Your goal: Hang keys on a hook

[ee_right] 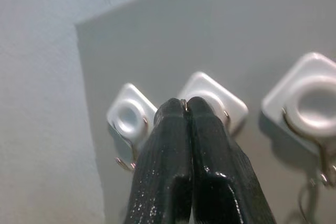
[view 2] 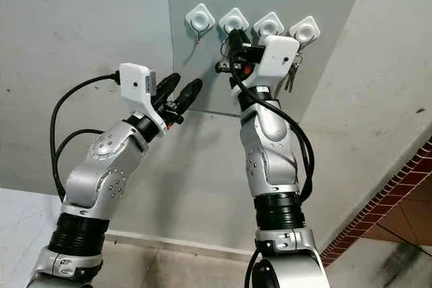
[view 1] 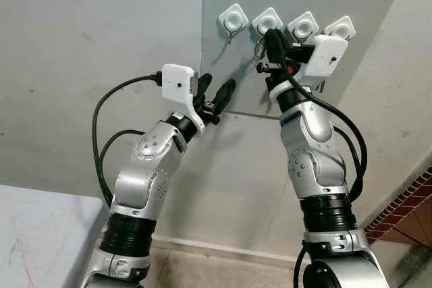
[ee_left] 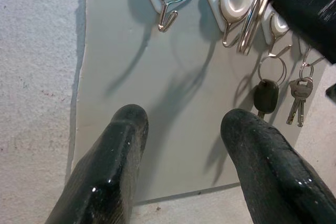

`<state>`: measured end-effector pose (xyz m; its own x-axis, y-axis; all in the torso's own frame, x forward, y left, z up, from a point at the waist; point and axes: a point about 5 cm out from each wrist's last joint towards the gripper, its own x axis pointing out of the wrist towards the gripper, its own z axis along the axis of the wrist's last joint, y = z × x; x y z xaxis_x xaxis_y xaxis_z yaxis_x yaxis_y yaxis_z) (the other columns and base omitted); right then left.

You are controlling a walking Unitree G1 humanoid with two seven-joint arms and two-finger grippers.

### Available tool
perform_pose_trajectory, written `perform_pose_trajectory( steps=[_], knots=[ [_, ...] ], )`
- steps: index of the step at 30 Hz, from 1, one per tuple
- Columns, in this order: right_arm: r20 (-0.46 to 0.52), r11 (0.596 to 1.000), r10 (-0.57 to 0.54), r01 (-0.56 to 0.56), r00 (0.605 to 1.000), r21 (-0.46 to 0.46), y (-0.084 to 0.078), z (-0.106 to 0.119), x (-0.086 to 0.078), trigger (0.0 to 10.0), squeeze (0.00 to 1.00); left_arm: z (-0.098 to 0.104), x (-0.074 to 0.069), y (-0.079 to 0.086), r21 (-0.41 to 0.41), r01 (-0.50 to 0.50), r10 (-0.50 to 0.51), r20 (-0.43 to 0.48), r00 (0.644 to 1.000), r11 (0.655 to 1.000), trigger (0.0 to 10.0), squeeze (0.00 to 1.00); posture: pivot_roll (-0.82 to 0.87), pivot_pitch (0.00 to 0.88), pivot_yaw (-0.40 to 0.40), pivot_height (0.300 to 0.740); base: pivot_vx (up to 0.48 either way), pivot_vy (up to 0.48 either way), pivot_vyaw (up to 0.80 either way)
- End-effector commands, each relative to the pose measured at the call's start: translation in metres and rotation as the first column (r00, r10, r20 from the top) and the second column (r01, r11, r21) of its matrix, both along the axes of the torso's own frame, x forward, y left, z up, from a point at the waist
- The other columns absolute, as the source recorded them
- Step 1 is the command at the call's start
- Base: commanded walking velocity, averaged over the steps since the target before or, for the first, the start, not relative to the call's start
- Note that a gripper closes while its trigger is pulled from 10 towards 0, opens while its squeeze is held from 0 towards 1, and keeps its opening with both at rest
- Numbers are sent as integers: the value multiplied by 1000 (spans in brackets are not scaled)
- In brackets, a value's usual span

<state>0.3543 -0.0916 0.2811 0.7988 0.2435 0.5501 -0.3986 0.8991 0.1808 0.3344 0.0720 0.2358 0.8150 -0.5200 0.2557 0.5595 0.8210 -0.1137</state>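
Grey board (view 1: 351,5) on wall, four white hooks in row along top. Right claw (view 1: 268,40) raised at second hook (view 1: 268,21), fingers pressed together on thin key ring (ee_left: 253,19) at that hook. Left claw (view 1: 214,96) lower, near board's bottom edge, fingers apart, holding nothing. Black fob (ee_left: 266,96) hangs from third hook; small keys (ee_left: 296,100) from fourth.

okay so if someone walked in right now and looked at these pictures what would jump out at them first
Probably the right hand, raised against the grey wall panel with its fingers pinched shut on a thin metal key ring at the second of four white hooks. Next, the keys and dark fob already dangling from hooks further right. The left hand hovers open below the row, holding nothing.
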Motion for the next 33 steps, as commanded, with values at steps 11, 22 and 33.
perform_pose_trajectory(
  steps=[11, 22, 33],
  knots=[
    [52, 995, 100, -99, 994, -33, 8, 11, 0, 10000, 0, 6, -2, 0, -14, 0, 0, 15, 1000, 1000, 10000, 0, 4, 0, -53, 740, 0, 0, 0],
    [24, 996, 85, -85, 996, -24, 3, 7, 6, 10000, 0, 5, -2, 2, -16, -8, 8, 9, 1000, 1000, 10000, 0, 4, 0, -51, 740, 0, 0, 0],
    [54, 998, 58, -57, 997, -15, -4, 13, 9, 10000, 0, 5, -2, 1, -18, -5, 5, 8, 1000, 1000, 10000, 0, 1, 0, -50, 740, 0, 0, 0]
  ],
)
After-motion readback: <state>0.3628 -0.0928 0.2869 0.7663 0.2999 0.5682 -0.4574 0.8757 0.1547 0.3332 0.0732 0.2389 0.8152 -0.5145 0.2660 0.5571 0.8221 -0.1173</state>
